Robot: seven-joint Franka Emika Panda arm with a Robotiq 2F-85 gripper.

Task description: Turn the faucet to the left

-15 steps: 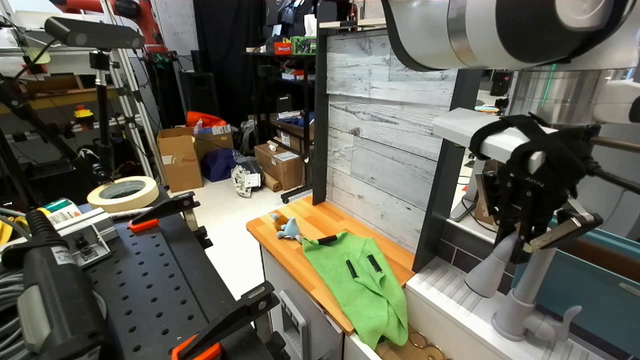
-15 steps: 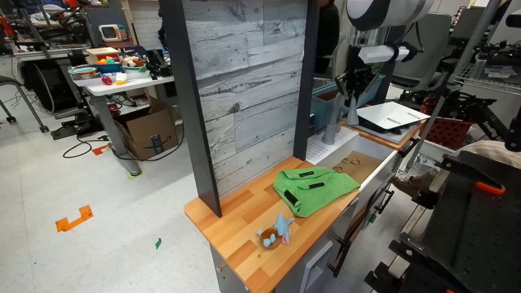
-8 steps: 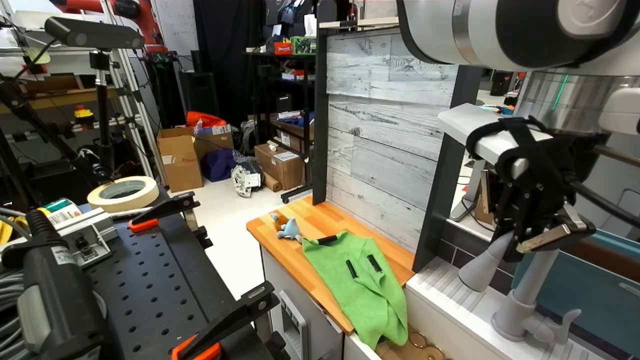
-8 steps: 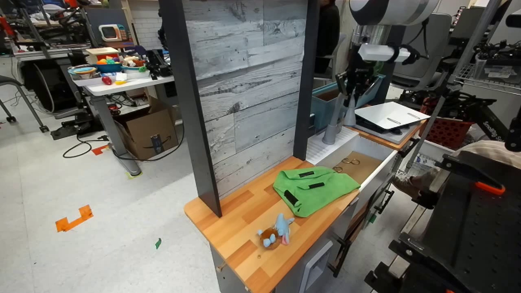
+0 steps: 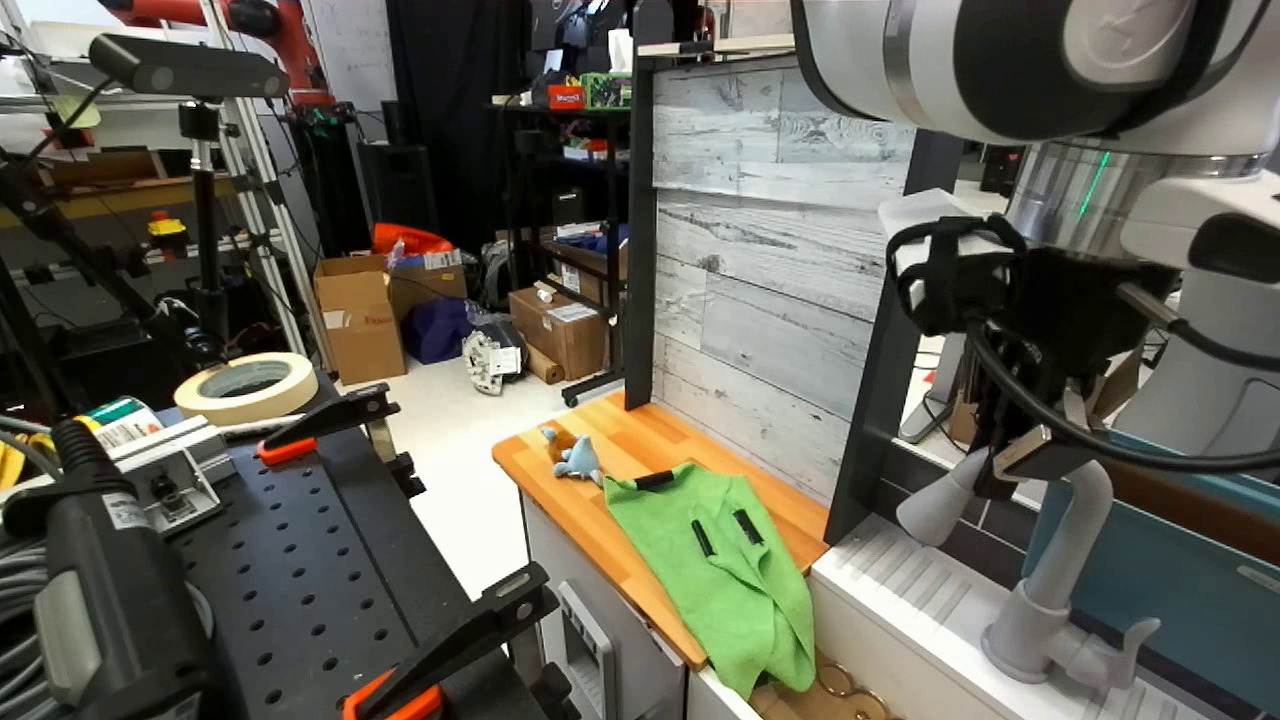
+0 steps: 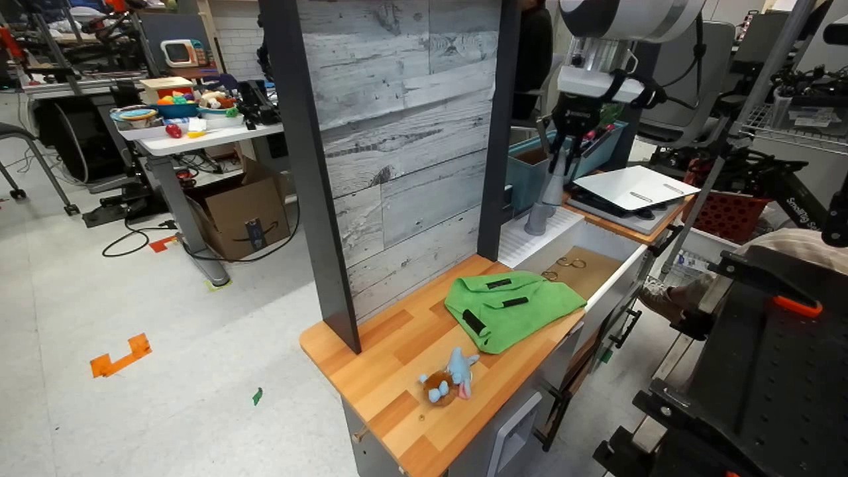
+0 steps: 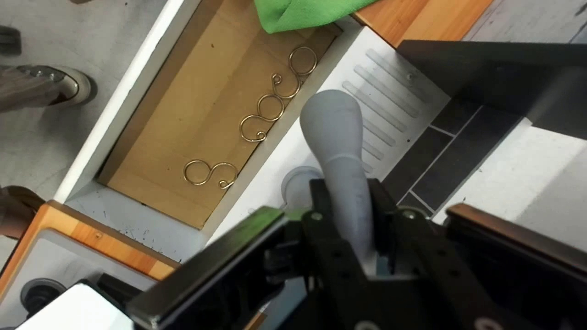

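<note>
The faucet is a light grey gooseneck tap on the white ridged sink ledge. It also shows in an exterior view, with its spout now in front of its neck. In the wrist view, the spout points away from the gripper, towards the ledge and the drawer side. My gripper is around the upper curved tube from above, with one finger on each side; it also shows in an exterior view and in the wrist view. The fingers look closed against the tube.
A teal bin stands right behind the faucet. An open drawer with three metal hooks lies in front. A green cloth and small plush toys lie on the wooden counter. A plank panel and its dark post rise beside the ledge.
The faucet's spout has swung to the left in both exterior views, with my gripper moving along and the wrist turning. The faucet's base stays in place.
</note>
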